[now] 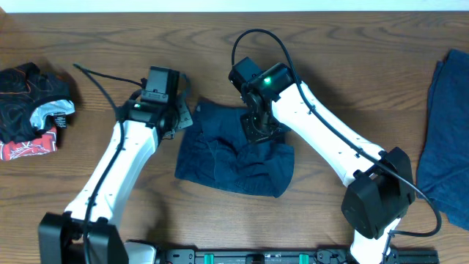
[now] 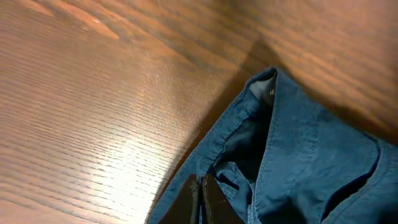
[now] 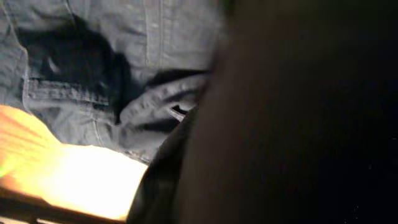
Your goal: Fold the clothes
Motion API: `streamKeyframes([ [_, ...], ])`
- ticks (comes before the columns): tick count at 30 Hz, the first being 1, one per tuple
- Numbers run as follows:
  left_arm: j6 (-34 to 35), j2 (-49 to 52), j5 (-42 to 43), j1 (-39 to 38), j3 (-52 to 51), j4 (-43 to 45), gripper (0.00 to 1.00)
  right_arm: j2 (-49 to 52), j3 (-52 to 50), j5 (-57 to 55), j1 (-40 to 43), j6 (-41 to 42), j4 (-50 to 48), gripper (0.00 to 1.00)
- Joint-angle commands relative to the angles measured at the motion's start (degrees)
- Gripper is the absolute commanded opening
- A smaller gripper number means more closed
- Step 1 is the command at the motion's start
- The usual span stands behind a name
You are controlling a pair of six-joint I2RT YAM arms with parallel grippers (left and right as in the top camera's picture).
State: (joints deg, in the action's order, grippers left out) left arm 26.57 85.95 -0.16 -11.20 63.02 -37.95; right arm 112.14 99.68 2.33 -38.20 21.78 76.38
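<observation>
Where the shorts (image 1: 227, 165) lie crumpled on the table (image 1: 330, 59), the left gripper (image 2: 200, 190) is shut in the air above their waistband edge, near a pale tag (image 2: 261, 88) too blurred to read. The right gripper (image 1: 258, 132) is over their top middle, but I cannot tell how wide it stands. Another blue piece (image 1: 448, 132) lies well right of them.

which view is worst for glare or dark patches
Right wrist: worst, its right half a black blur close to the lens, blown-out glare on the table lower left; left wrist: mild sheen on the table, shorts fairly clear; overhead: evenly lit, soft shadows.
</observation>
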Motion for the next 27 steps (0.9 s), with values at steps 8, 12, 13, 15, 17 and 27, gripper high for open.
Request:
streamKeyframes([
  [8, -1.01, -1.95, -0.96, 1.40, -0.17, -0.66, 0.06, 0.52, 1.03, 1.88, -2.67, 0.24, -5.53, 0.45],
  [12, -0.98, -1.95, -0.96, 1.53, -0.17, -0.66, 0.06, 0.52, 1.05, 2.43, -4.37, -0.22, -8.94, 0.59],
  [13, -0.98, -1.97, -0.98, 1.75, -0.17, -0.74, 0.06, 0.52, 1.05, 2.45, -4.79, -0.20, -9.90, 0.61],
  [15, -0.98, -1.97, -0.98, 2.34, -0.17, -0.81, 0.06, 0.52, 1.05, 2.64, -5.29, -0.20, -11.37, 0.66],
  [17, -0.96, -2.10, -0.96, 3.21, -0.17, -0.96, 0.06, 0.52, 1.05, 3.15, -5.66, -0.24, -13.14, 0.63],
  [27, -0.92, -4.74, -0.94, 7.52, -0.17, -2.64, 0.06, 0.52, 1.03, 6.73, -6.45, -0.83, -23.96, 0.66],
])
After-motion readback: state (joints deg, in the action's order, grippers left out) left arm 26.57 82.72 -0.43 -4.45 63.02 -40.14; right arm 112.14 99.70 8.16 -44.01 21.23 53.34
